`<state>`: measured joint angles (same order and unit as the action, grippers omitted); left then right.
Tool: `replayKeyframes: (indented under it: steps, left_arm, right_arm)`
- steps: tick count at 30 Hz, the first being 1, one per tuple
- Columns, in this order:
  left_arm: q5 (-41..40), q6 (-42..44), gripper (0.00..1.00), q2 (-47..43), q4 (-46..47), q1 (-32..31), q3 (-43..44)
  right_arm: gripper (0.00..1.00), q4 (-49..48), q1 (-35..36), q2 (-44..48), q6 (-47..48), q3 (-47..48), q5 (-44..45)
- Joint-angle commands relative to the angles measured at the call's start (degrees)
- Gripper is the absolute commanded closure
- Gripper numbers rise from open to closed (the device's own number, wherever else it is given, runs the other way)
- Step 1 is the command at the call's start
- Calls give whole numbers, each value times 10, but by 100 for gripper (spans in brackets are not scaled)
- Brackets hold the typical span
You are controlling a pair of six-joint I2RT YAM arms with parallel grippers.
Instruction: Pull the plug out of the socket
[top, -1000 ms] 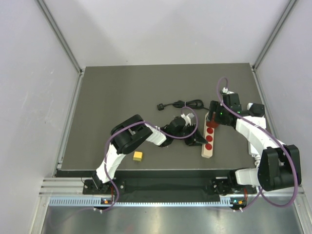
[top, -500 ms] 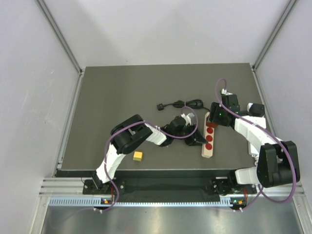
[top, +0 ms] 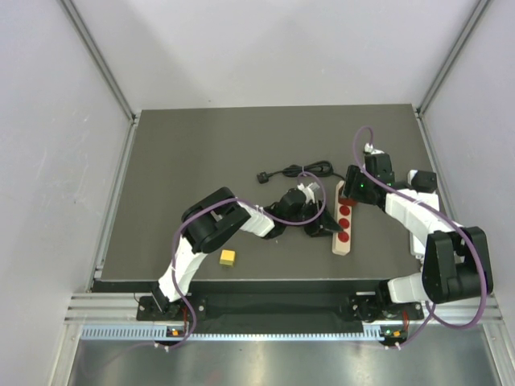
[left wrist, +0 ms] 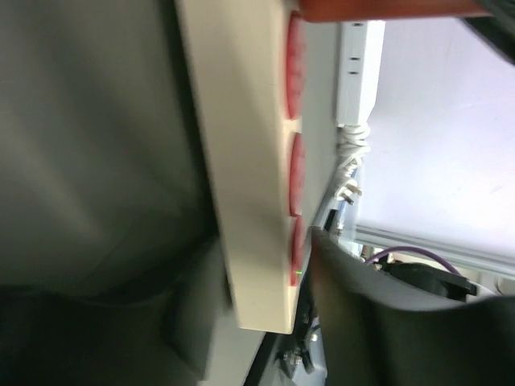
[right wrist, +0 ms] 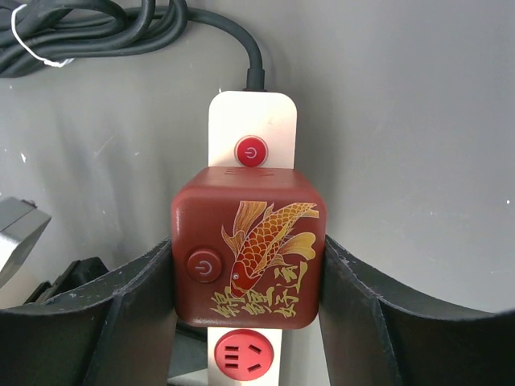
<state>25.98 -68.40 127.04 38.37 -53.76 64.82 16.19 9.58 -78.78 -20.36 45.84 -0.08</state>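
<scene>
Plug: we see a dark red cube (right wrist: 248,257) with a gold fish printed on top and a round button on its left. It is seated on the far end of the power strip (top: 344,235), just this side of the strip's own red switch.
Power strip: a cream bar with red sockets, lying near to far on the right part of the table (top: 201,153). Its black cable (right wrist: 96,28) leaves the far end and lies bunched to the left.
Right claw: its (right wrist: 248,318) two fingers press on the left and right sides of the plug, so we read it as clamped there.
Left claw: it (top: 320,225) sits at the near end of the strip. Its own camera is too blurred, so we cannot tell whether it grips or hangs loose.
Handling: we judge the plug rigid, light and smooth-sided, so it may slip. Its pins likely hold by friction, then let go suddenly. The strip looks light enough to lift with it unless pinned down.
Where to hold: the two flat sides, low on the cube and clear of the button. We would pull straight away from the strip's face, without rocking.
Elsewhere: a yellow block (top: 228,257) lies well apart, to the left.
</scene>
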Motion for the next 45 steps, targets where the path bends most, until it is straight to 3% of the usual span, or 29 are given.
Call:
replayKeyframes:
  steps: [1,9,23,27,28,30,31,33,39,43,45]
  left_arm:
    - [-15,56,43,19,-118,4,-22]
    - [-9,61,37,28,-131,19,21]
    - [3,50,50,86,-135,42,88]
    - [4,48,62,96,-137,43,95]
    - [2,46,73,98,-137,43,94]
    - [4,39,85,102,-132,44,93]
    - [2,36,97,103,-131,44,92]
    - [-5,36,100,100,-135,42,86]
    - [-30,54,100,90,-159,31,63]
    - [-33,49,100,86,-148,30,37]
    - [-36,49,100,82,-148,30,32]
  right_arm:
    - [100,-11,4,-6,3,-17,-14]
    - [100,-18,4,28,-3,-46,-44]
    - [100,-15,3,43,-27,-57,-85]
    - [100,-22,3,42,-29,-60,-88]
    - [100,-24,5,41,-30,-60,-87]
    - [100,-26,6,34,-28,-59,-72]
    - [100,-26,7,30,-28,-59,-64]
    - [100,-31,12,24,-22,-60,-38]
    - [78,-55,18,8,-19,-48,-23]
    - [50,-45,18,-19,-18,-24,-25]
    - [50,-46,18,-23,-15,-21,-26]
